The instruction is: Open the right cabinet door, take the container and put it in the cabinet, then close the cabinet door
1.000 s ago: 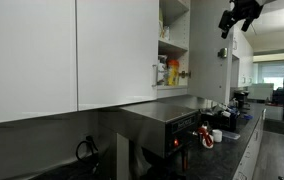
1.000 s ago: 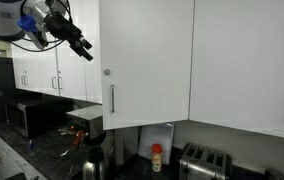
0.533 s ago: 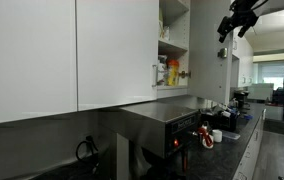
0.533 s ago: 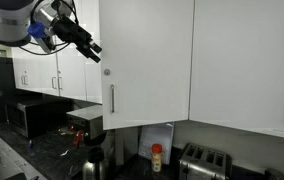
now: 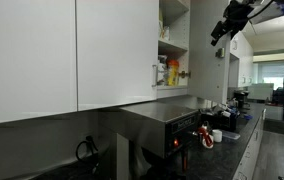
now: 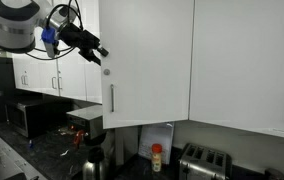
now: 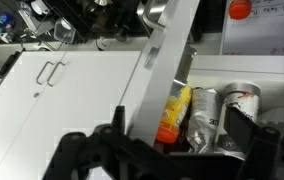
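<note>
Wrist view: gripper (image 7: pixel 169 147) fingers spread apart, empty, close before the swung-out right cabinet door (image 7: pixel 167 60); jars (image 7: pixel 227 105) shelved beside that door.

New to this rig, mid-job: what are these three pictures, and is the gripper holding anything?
It is one robot arm ending in a gripper. Two pictures come from cameras standing in the room; both show the gripper high up near the cabinet. The third comes from a camera on the wrist, looking past the gripper into the cabinet: the right cabinet door stands open, with a yellow bottle and jars inside. The gripper is open and holds nothing.
</note>
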